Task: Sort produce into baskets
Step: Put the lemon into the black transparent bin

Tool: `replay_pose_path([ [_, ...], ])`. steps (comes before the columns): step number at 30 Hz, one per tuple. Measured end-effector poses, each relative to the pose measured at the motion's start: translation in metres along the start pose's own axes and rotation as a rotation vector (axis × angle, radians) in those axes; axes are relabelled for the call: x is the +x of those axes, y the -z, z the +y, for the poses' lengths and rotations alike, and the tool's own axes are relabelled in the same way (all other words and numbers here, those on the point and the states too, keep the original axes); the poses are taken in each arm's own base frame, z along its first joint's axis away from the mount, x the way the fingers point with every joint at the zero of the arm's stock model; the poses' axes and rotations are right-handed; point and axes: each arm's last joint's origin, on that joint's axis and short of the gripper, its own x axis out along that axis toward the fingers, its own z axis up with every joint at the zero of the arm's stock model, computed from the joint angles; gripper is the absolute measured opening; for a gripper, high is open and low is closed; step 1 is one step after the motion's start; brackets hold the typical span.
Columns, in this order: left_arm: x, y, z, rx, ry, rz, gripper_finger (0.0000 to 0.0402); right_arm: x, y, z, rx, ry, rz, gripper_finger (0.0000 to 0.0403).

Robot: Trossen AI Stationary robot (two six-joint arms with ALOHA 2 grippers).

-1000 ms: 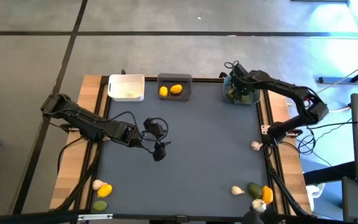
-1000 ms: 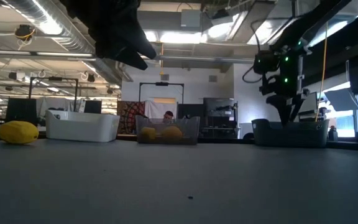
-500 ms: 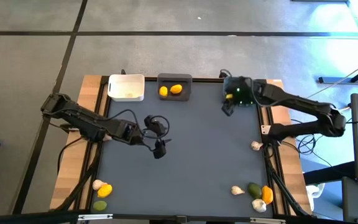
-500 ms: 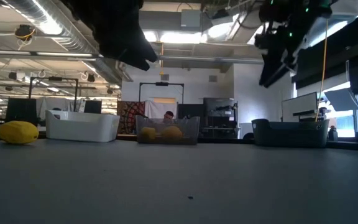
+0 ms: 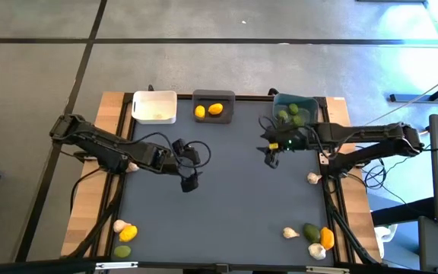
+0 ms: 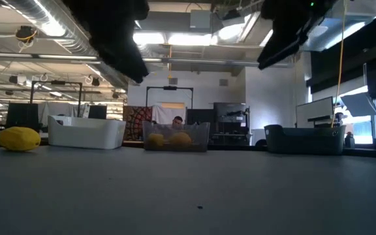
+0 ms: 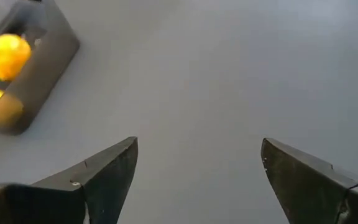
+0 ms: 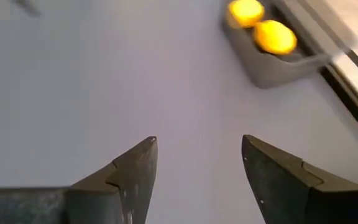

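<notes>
White basket (image 5: 154, 106): at the counter's (image 5: 234, 198) far edge, toward the left; its contents cannot be made out.
Dark grey basket (image 5: 214, 107): far edge, middle, just beside the white one; holds two yellow-orange lemons (image 5: 207, 110).
Teal basket (image 5: 295, 110): far edge, toward the right; holds green limes (image 5: 289, 116), at least three, exact number unclear.
Baskets, count: three, in a row along the far edge.
Near-left corner: one garlic bulb (image 5: 119, 225), one lemon (image 5: 128, 232), one lime (image 5: 122, 251), close together.
Near-right corner: two garlic bulbs (image 5: 290, 232), one lime (image 5: 311, 230), one orange-yellow fruit (image 5: 327, 237), clustered.
Right edge: one garlic bulb (image 5: 313, 178) alone, about halfway along.
Loose produce, count: five garlic bulbs (one at the left edge, under the left arm), two limes, two lemon-like fruits.
Left gripper (image 5: 189, 183): above the bare counter, left of centre; fingers (image 7: 107, 177) spread wide, nothing between them.
Right gripper (image 5: 271, 156): above the counter just in front of the teal basket; fingers (image 8: 135, 171) apart, holding nothing.
</notes>
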Motion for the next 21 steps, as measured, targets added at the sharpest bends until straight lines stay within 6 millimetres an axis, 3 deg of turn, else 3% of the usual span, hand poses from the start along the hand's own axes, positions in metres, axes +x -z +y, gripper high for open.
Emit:
replay_pose_path([
  [10, -0.014, 0.025, 0.02, 0.078, -0.167, 0.347, 0.034, -0.01, 0.003, 0.037, -0.053, -0.133, -0.05, 0.0232],
  [21, -0.017, 0.038, 0.06, 0.01, -0.251, 0.682, 0.034, -0.012, 0.005, 0.042, -0.065, -0.142, -0.051, 0.0232],
])
